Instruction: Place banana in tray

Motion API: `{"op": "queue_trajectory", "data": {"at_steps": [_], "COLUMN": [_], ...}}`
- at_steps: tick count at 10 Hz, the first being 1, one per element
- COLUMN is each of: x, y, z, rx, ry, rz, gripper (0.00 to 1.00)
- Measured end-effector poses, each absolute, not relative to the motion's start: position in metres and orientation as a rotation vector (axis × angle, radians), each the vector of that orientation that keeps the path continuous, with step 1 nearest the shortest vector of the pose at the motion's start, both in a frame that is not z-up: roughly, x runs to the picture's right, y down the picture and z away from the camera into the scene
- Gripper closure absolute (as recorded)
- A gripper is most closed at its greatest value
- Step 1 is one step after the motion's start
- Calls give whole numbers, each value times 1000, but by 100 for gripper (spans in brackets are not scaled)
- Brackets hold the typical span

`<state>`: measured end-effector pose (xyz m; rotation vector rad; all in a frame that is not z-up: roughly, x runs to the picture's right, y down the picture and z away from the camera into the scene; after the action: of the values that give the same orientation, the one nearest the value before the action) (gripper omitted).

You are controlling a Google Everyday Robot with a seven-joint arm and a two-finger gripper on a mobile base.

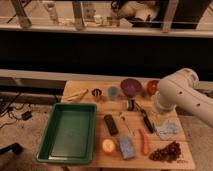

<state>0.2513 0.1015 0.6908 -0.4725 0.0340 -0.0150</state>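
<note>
The banana (77, 94) lies on the back left corner of the wooden desk (116, 111), pale and slightly curved, its length running slantwise toward the back right. Just in front of it sits the tray (70, 107), a deep green bin that fills the left part of the desk; the banana is outside it, near its back rim but not touching.

To the right of the banana, along the back edge, stand a dark metal cup (96, 93), a bluish cup (113, 92), a purple bowl (131, 86) and a red bowl (152, 86). In the middle of the desk lies a black oblong block (111, 124), and in front of it a round yellow-orange fruit (108, 146) beside a blue sponge (125, 148). Further right are a thin orange stick (145, 141), a black-handled tool (146, 120), a dark red cluster (166, 151) at the front right corner and a pale blue cloth (168, 130).

The white arm (182, 95) reaches in from the right. Its gripper (161, 115) hangs over the right part of the desk, high above it and well apart from the banana; the jaws stand wide and the banana is not in them
</note>
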Motion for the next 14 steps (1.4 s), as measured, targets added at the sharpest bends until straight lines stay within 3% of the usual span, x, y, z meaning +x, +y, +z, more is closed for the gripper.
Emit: {"op": "queue_trajectory", "data": {"at_steps": [14], "x": [145], "y": [50], "z": [716], "rx": [-436], "ry": [-129], "rz": [-103], "gripper": [20]}}
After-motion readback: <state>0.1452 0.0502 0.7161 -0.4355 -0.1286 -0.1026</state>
